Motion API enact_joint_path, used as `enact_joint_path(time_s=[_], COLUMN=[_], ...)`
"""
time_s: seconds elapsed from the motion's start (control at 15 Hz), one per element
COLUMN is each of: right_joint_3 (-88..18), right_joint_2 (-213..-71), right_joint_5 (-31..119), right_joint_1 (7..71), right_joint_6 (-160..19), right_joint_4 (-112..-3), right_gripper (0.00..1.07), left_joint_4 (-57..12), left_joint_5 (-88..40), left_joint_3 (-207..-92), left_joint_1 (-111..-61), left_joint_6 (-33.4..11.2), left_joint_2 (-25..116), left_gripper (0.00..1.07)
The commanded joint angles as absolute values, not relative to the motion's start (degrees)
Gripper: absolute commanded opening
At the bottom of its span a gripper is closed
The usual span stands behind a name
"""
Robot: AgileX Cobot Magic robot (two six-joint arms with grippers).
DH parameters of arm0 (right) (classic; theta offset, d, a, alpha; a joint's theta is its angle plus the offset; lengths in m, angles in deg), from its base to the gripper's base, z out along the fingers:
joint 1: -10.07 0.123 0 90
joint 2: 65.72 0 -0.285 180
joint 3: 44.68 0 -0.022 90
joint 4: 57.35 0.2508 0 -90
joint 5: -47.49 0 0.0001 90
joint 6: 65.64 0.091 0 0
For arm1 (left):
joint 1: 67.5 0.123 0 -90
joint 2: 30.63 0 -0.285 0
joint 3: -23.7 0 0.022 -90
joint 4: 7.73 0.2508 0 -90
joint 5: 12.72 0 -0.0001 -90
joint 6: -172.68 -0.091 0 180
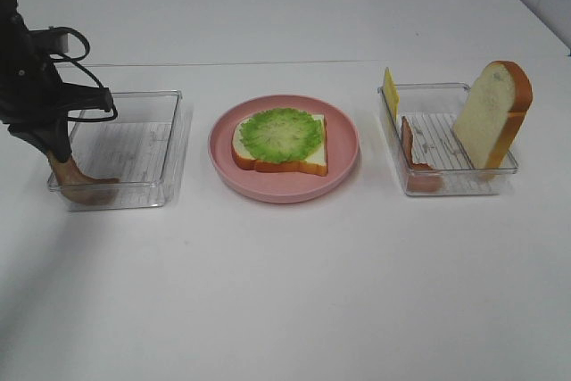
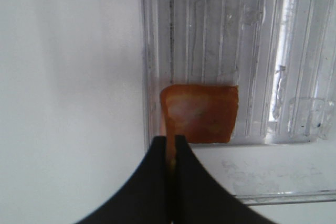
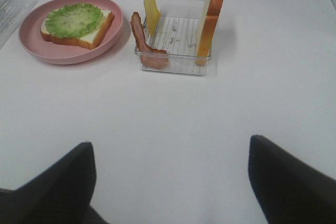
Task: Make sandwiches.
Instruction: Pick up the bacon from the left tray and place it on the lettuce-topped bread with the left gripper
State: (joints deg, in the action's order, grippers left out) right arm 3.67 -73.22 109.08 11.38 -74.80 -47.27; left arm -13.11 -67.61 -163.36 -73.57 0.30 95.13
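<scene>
The left gripper is pinched together on the edge of a bacon strip, which curls up from the floor of the left tray at about seven o'clock within it. The right gripper hangs over bare table, jaws wide apart and holding nothing. At three o'clock from the left tray sits the pink plate, carrying the sandwich so far: a bread slice lying flat with lettuce on top. At three o'clock from the plate, the right tray holds a second bacon strip against its nine o'clock wall, a cheese slice upright at eleven o'clock, and a second bread slice leaning at three o'clock.
</scene>
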Motion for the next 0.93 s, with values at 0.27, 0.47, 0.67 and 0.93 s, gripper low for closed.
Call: enact_joint_path(time_s=[0.27,0.47,0.67,0.93], right_joint_3=[3.6,3.6,3.6,3.6], right_joint_2=[-72.3,-72.3,-72.3,-72.3], right_joint_5=[108.5,108.5,108.5,108.5], right_joint_1=[11.2,11.2,11.2,11.2], right_joint_6=[-75.3,-75.3,-75.3,-75.3], right_joint_4=[-47.2,-47.2,-47.2,-47.2], right_gripper=[0.76,0.76,0.76,0.76], left_joint_4=[-24.5,-34.5,-50.0,-59.6], left_joint_5=[-67.7,-67.1,-59.2,-48.7], left_joint_3=[-169.6,-175.2,-177.6,-177.6], left_joint_1=[-73.5,-73.7,-76.7,-83.1], left_joint_6=[-4.1,-7.8,-16.9,-23.4], left_joint_2=[89.4,89.6,89.7,89.9], left_gripper=[0.00,0.00,0.00,0.00])
